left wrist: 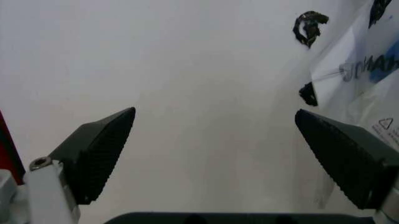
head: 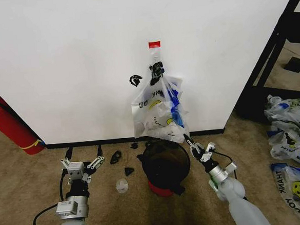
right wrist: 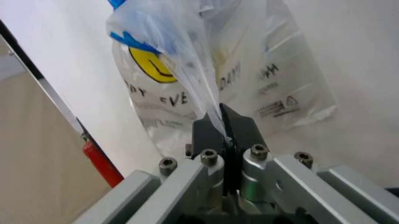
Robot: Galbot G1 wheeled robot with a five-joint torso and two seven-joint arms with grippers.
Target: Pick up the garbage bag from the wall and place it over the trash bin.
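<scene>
The garbage bag [head: 157, 109], clear crinkly plastic with a yellow smiley and blue handles, hangs on the white wall [head: 74, 61] under a red tape strip [head: 154, 43], with crumpled black tape at its top. My right gripper [head: 190, 142] is at its lower right corner. In the right wrist view this gripper [right wrist: 221, 127] is shut on a stretched fold of the bag [right wrist: 187, 70]. The black trash bin [head: 166, 165] with a red bottom stands on the carpet right below the bag. My left gripper [head: 81, 162] hovers left of the bin, open and empty [left wrist: 215, 114], facing the wall.
A red fire extinguisher [head: 9, 127] leans at the left by the baseboard. Stuffed smiley bags [head: 290, 133] are heaped at the right, beside a black shelf frame [head: 270, 58]. Loose scraps of black tape [head: 115, 156] and a small clear piece [head: 122, 185] lie on the carpet near the bin.
</scene>
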